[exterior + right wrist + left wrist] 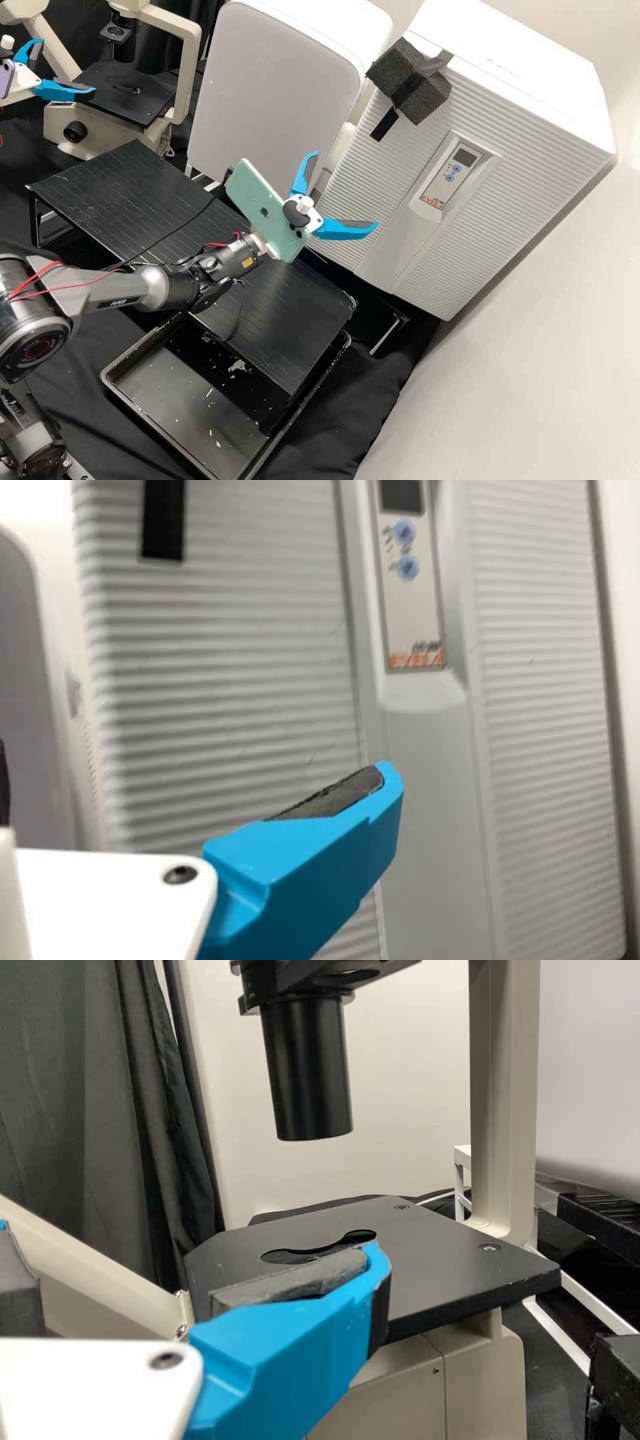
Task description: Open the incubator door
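We see the big white incubator point(507, 40), its door point(527, 153) shut. The dark foam block point(417, 87), probably our pulling place, is above the nearer right gripper point(345, 192), fingers spread. The left gripper point(65, 65), also open, is by the microscope point(110, 130).
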Controlling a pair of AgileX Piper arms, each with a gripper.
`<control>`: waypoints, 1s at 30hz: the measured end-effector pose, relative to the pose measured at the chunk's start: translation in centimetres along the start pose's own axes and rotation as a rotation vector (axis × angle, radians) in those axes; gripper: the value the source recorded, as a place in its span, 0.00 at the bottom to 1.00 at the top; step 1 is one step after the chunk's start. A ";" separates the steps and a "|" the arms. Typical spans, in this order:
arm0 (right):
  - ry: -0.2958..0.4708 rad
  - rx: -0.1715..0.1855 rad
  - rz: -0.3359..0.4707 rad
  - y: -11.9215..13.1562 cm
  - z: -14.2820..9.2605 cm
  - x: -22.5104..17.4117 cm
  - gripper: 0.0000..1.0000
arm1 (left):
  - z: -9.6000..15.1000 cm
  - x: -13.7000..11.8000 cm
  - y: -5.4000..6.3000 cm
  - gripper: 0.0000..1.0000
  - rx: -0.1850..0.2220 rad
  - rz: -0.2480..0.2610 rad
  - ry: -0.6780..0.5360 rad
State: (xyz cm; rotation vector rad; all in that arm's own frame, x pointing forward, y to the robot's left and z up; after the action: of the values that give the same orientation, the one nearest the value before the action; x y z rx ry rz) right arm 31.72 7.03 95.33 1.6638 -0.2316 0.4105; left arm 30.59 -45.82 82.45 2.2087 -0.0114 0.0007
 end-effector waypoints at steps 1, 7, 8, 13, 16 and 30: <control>0.002 -0.001 0.007 0.2 -0.2 0.3 1.00 | 0.0 0.0 0.0 1.00 0.000 0.000 0.000; -0.020 -0.026 0.021 1.0 -0.9 1.7 1.00 | 0.0 0.0 0.0 1.00 0.000 0.000 0.000; -0.019 -0.028 0.027 1.1 -1.0 1.8 1.00 | 0.0 0.0 0.0 1.00 0.000 0.000 0.000; -0.007 -0.036 0.045 1.2 -1.9 2.4 1.00 | 0.0 0.0 0.0 1.00 0.000 0.000 0.000; -0.006 -0.045 0.042 0.8 -2.0 2.7 1.00 | 0.0 0.0 0.0 1.00 0.000 0.000 0.000; -0.063 -0.070 0.013 -0.4 -1.4 3.5 1.00 | 0.0 0.0 0.0 1.00 0.000 0.000 0.000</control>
State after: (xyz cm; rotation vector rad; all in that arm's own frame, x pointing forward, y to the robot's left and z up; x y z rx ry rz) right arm 34.93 8.72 96.44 1.6081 -0.3000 0.3564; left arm 30.59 -45.82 82.45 2.2087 -0.0114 0.0007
